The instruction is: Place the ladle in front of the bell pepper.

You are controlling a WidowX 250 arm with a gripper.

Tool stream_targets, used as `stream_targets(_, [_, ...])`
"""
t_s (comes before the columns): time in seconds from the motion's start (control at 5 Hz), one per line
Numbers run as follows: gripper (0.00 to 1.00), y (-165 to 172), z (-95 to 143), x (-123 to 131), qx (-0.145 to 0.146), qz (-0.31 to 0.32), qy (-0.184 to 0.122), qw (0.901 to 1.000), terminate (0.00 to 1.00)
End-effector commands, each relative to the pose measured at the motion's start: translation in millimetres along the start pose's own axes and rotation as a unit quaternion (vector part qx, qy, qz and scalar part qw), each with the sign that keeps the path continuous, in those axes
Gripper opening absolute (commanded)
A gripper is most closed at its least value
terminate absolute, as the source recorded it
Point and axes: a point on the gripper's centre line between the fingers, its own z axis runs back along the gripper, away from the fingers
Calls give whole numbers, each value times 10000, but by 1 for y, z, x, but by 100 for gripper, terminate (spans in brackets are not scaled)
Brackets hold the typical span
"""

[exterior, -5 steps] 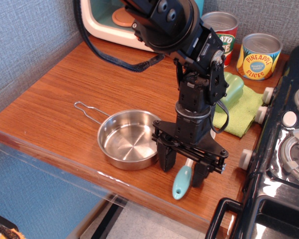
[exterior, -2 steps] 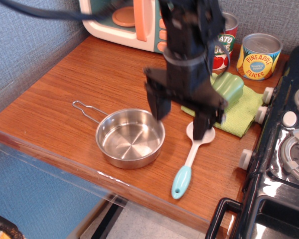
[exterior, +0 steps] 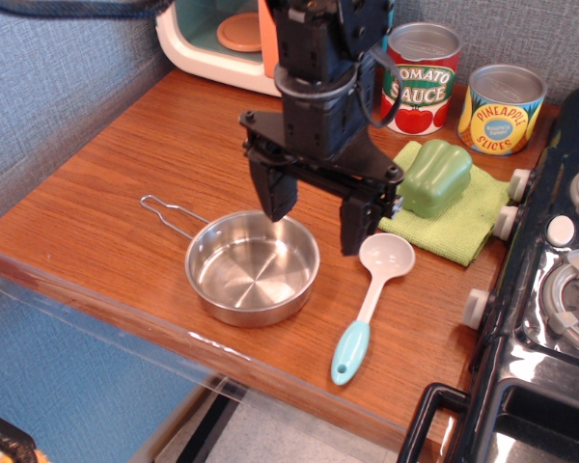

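The ladle (exterior: pixel 370 301) lies flat on the wooden counter, white bowl toward the back, teal handle toward the front edge. The green bell pepper (exterior: pixel 434 177) sits on a light green cloth (exterior: pixel 460 224) just behind the ladle's bowl. My gripper (exterior: pixel 314 220) hangs open and empty above the counter, over the pan's right rim and left of the ladle's bowl, clear of it.
A steel pan (exterior: pixel 252 269) with a wire handle sits left of the ladle. A tomato sauce can (exterior: pixel 422 66) and a pineapple can (exterior: pixel 501 109) stand at the back. A toy microwave (exterior: pixel 222 39) is at back left. A black toy stove (exterior: pixel 550 318) borders the right.
My gripper has let go of the ladle, risen and moved back and to the left. The ladle now lies free on the counter in front of the pepper.
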Motion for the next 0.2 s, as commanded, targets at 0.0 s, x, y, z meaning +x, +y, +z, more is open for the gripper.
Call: stream_targets(0.0, [100, 2, 10, -8, -301, -16, -25, 9995, 100])
